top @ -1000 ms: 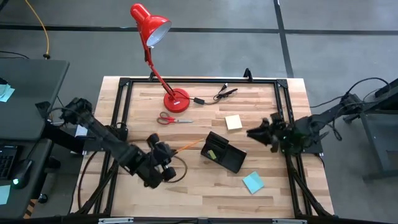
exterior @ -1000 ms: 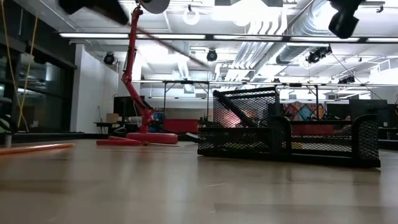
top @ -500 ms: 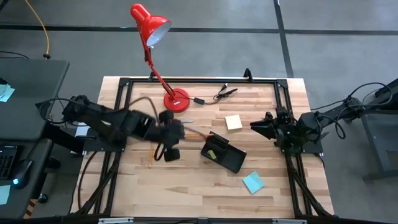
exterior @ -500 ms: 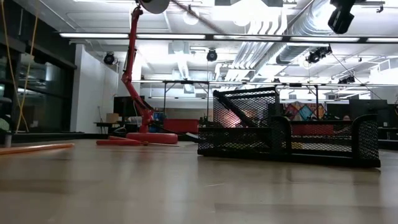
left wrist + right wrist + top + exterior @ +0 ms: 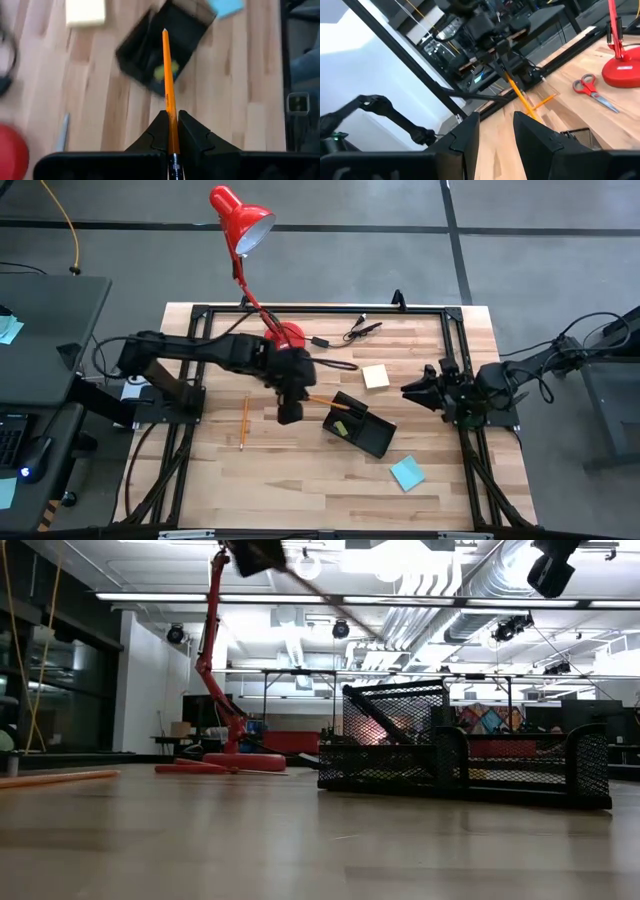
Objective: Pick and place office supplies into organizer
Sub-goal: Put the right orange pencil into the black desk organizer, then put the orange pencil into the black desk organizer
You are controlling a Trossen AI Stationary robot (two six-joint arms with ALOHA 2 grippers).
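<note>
My left gripper (image 5: 300,394) hangs over the table's middle, just left of the black organizer (image 5: 360,426), shut on an orange pencil (image 5: 168,75). The pencil's tip (image 5: 165,32) points at the organizer (image 5: 160,55). A second pencil (image 5: 243,422) lies flat on the wood to the left. Red-handled scissors (image 5: 592,92) lie near the lamp base. A pale yellow pad (image 5: 375,376) and a teal pad (image 5: 407,473) lie flat beside the organizer. My right gripper (image 5: 405,392) waits at the table's right, open, with nothing between its fingers (image 5: 470,135). My left gripper pinches the pencil between its two fingers (image 5: 159,131), near its blunt end (image 5: 172,145). The pencil runs along the fingers and sticks out ahead of them. The fingers slant down from the table's left. The pencil is lifted clear, its tip lower than its held end.
A red desk lamp (image 5: 240,220) stands at the far edge on its round base (image 5: 288,337), with a black cable (image 5: 352,332) beside it. A black metal frame (image 5: 320,310) runs around the tabletop. Bare wood lies near the front edge.
My left gripper has swung from the near left of the table toward the far right, rising and turning its wrist, and stays shut on the pencil. The pencil has gone with it and now points at the organizer. The second pencil has come into view.
</note>
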